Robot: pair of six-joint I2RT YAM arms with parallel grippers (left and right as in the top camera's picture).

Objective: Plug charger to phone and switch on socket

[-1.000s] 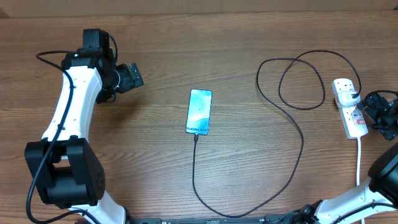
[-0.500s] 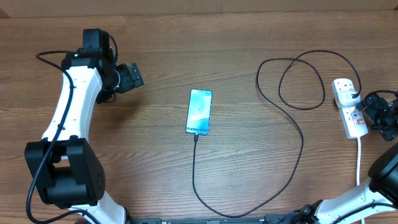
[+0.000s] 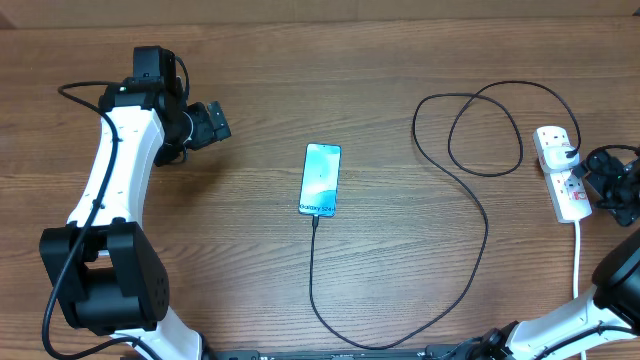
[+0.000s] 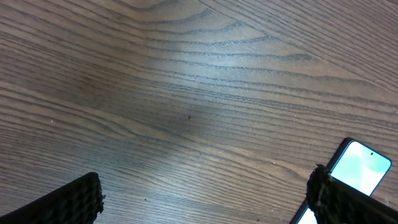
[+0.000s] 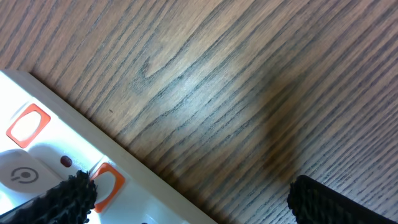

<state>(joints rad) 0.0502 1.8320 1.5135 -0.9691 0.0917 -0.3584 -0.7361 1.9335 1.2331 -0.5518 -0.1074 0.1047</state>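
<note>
1. While the overhead view takes in the whole worktop point(image 3: 250, 290), the phone point(image 3: 320, 180) lies near its middle with the screen lit. The charger point(image 3: 311, 260) meets the phone's near end, then sweeps right and away in loops to the socket point(image 3: 560, 175) at the right edge. Plugging in therefore looks done, though the tip is too small to tell if it is fully seated. The left gripper point(image 3: 215, 122) hangs at the far left, well apart from the phone, spread wide and empty. The right gripper point(image 3: 595, 183) sits just beside the socket, also wide apart and holding nothing.
2. From the left wrist, the fingers point(image 4: 68, 202) stand at the near corners with bare wood between them. A corner of the lit phone point(image 4: 360, 168) shows at the right.
3. From the right wrist, the fingers point(image 5: 323, 199) are likewise spread, the left one over the socket's switch, the right one over bare wood. The socket point(image 5: 56, 140) fills the near left, with two red switches point(image 5: 28, 124) in sight. Whether either is on, I cannot tell; pressing the switch seems to be what is left.
</note>
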